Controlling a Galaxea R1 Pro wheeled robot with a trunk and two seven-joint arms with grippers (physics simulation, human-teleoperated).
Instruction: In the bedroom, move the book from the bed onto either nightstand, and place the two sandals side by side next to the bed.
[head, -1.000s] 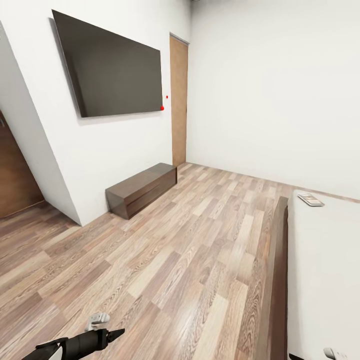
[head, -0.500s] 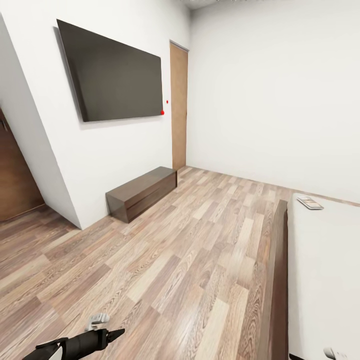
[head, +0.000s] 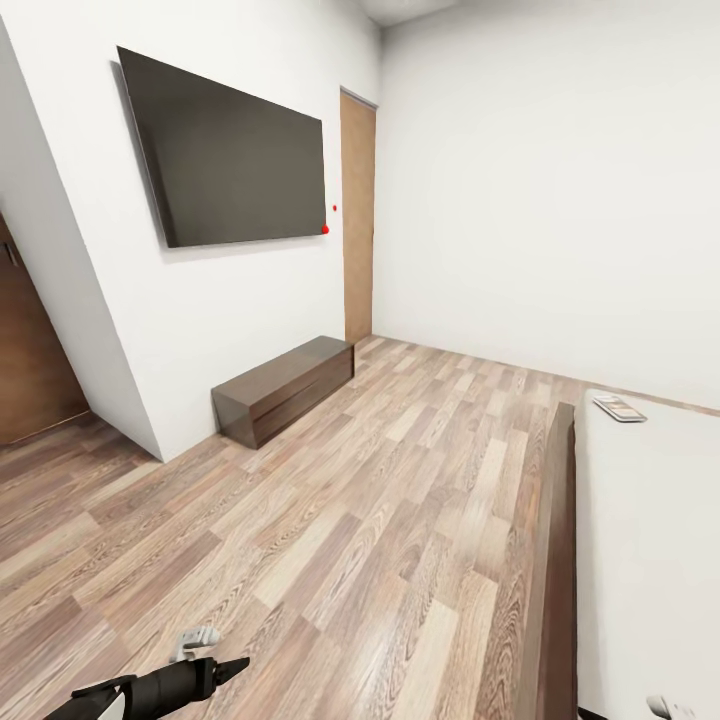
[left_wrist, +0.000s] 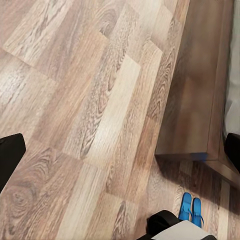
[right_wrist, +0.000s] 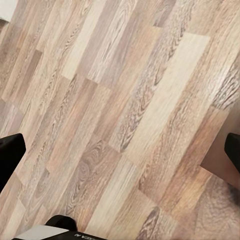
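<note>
Well above the floor, left arm outstretched.

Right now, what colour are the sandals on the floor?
Bright blue; the sandals show best in the left wrist view.

Two sandals, one book, one bed.

White walls w/ a large black flat-screen TV mounted on the left one. Tan narrow door in the far corner. Long low dark-brown wooden bench below the TV. Brown wood-plank floor, evenly lit.
</note>
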